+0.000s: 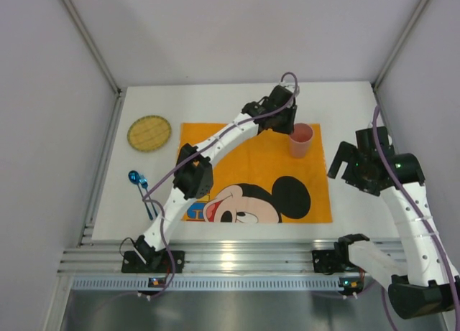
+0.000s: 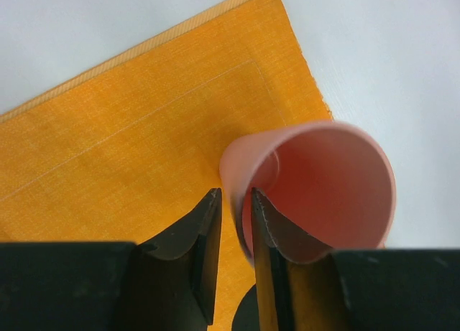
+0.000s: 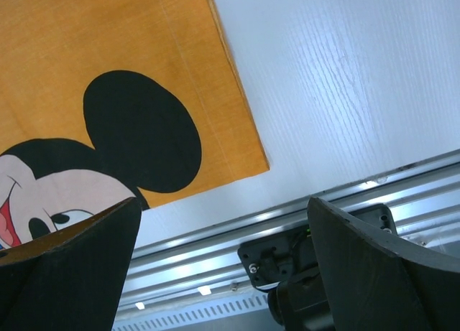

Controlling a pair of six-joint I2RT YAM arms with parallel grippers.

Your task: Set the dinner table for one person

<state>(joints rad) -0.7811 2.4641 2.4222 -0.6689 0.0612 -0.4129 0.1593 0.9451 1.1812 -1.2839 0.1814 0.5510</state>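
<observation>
The dinner table (image 1: 237, 101) is seen as a white tabletop, bounded at the near edge by an aluminium rail (image 1: 237, 259). An orange cloth mat (image 1: 251, 166) with a Mickey Mouse print is laid flat at the table's centre.

The yellow woven disc (image 1: 149, 132) is found on bare tabletop to the left of the mat, apart from it. The pink cup (image 1: 301, 138) is placed at the mat's far right corner, mouth upward. The blue spoon (image 1: 141, 187) is lying on the table beside the mat's left edge, nearer than the disc.

The left gripper (image 2: 233, 202) is opening around the cup's wall, with one finger inside the rim and one outside. Whether the cup's base is resting on the mat cannot be told. The right gripper (image 3: 224, 202) is held with its fingers wide apart and nothing between them, above the table at the mat's right edge.

The step in hand is judged to be the placing of the cup. For the next move, the left gripper is to be drawn away from the cup. The disc and spoon are not yet brought onto the mat.
</observation>
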